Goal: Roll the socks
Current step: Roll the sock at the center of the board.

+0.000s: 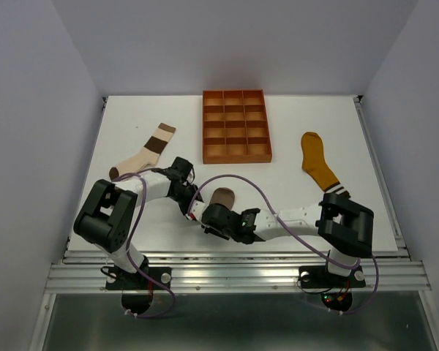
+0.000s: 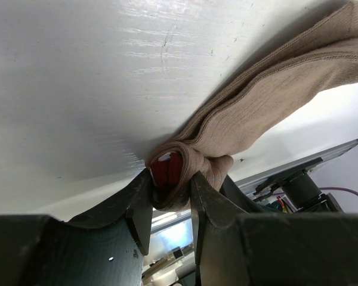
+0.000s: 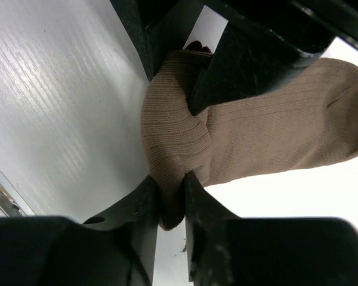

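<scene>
Left arm [image 1: 150, 183] and right arm [image 1: 296, 217] share white links, black joint housings, looping purple cables [image 1: 230, 176].

You see taupe sock [image 3: 268, 137]: fine ribbing, maroon showing at cuff in your left wrist view. Colour-blocked sock [image 1: 143, 153]: brown, cream, white bands. Mustard sock [image 1: 318, 164]: orange-yellow with black and white stripes at one end. Tray [image 1: 234, 157]: rust orange. Table [image 1: 351, 124]: white.

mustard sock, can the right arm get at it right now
Likely not yet: the right tool is clamped on the taupe sock. Otherwise the mustard sock lies uncovered on that arm's side.
</scene>
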Robot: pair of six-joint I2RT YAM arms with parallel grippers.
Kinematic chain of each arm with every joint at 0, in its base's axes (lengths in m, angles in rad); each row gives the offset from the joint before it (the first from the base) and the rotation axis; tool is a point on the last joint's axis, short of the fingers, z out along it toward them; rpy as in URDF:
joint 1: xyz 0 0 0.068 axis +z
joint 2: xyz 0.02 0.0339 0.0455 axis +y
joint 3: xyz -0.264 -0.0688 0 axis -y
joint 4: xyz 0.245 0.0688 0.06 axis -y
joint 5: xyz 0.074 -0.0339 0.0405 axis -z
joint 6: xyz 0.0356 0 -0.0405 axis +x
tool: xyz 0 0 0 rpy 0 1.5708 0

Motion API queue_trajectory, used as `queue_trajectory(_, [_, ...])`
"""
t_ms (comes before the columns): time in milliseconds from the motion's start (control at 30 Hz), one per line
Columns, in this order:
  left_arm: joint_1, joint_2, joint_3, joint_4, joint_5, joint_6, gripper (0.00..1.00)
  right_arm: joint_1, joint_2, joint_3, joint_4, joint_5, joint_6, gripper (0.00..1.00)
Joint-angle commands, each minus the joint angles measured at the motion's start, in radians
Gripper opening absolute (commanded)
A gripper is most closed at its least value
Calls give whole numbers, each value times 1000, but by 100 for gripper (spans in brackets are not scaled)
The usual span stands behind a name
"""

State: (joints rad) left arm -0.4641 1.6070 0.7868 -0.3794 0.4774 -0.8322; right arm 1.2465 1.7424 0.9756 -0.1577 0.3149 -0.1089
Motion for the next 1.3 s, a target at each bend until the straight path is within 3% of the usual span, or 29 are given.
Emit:
queue_trajectory(0, [-7,27,-18,-116,-161,64,0,8,35,8,-5,16,15,20])
queue_trajectory(100, [-5,11,-14,-118,-164,64,1,8,31,6,-6,-8,26,10])
queue_trajectory(267, [-5,-10,5,-128,-194,67,20,-2,19,12,-23,-97,64,4])
queue_trajectory(400, [-5,-44,57,-150,-249,62,33,-56,5,29,-61,-204,107,2])
queue_trajectory(733, [15,-33,94,-141,-274,76,39,-177,26,72,-129,-520,141,2])
queue_trajectory(1267, [18,-104,103,-108,-252,107,65,-320,163,184,-164,-701,265,1])
